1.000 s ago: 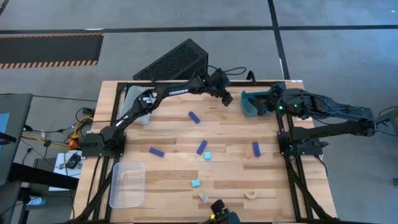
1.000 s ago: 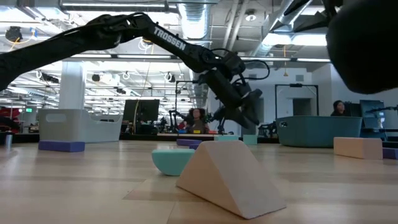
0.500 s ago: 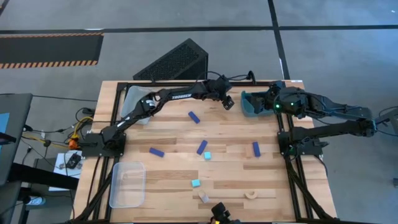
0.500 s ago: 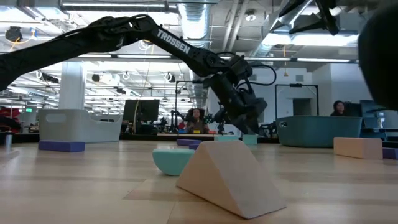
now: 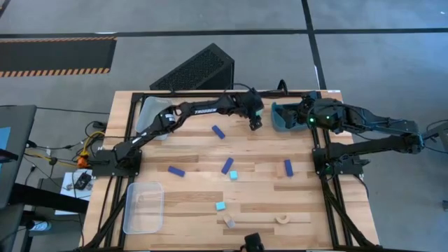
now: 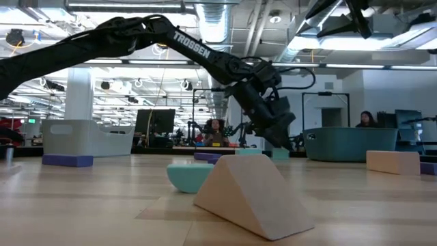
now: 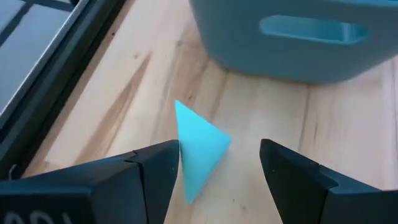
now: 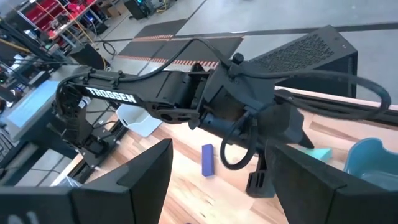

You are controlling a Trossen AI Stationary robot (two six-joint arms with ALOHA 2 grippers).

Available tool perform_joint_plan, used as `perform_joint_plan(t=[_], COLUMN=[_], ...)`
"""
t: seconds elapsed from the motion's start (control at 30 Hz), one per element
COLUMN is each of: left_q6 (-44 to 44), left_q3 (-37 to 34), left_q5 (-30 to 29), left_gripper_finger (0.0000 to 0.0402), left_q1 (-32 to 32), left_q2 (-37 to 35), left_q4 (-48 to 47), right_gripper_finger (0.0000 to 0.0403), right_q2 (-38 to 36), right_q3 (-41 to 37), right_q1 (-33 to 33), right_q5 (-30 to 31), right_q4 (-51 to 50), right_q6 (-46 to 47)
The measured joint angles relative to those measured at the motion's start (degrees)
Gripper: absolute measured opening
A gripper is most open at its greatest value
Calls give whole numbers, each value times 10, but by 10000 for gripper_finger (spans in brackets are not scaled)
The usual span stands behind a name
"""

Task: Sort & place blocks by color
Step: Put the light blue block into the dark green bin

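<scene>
While the left claw point(image 7: 217, 171) hangs spread around the cyan wedge block point(image 7: 199, 146) lying on the desk point(image 7: 137, 93) beside the teal bin point(image 7: 298, 37), expect a light, rigid, slick piece; pinch its flat faces, not the sloped edge. The right claw point(image 8: 217, 180) waits spread.

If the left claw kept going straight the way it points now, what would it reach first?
The left claw, jaws open, would likely first meet the cyan triangular block between its fingers, then the wooden table. The teal bin stands farther on.
</scene>
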Motion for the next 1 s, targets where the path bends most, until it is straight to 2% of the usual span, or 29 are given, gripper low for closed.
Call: perform_joint_plan(t=[0.17,0.43,0.6,1.0], left_q6=[4,38,52,42], left_q3=[0,0,0,-1], left_q5=[-11,-11,-11,20], left_gripper_finger=[186,97,55,2], left_q1=[-4,-4,-4,-18], left_q2=[0,0,0,0], left_q4=[0,0,2,-57], right_gripper_finger=[281,281,281,281], right_q2=[0,0,0,0], right_q3=[0,0,0,0], right_q1=[0,1,1,1], right_q5=[0,0,0,0], right_q4=[0,0,0,0], right_q6=[-8,-20,-24,-21])
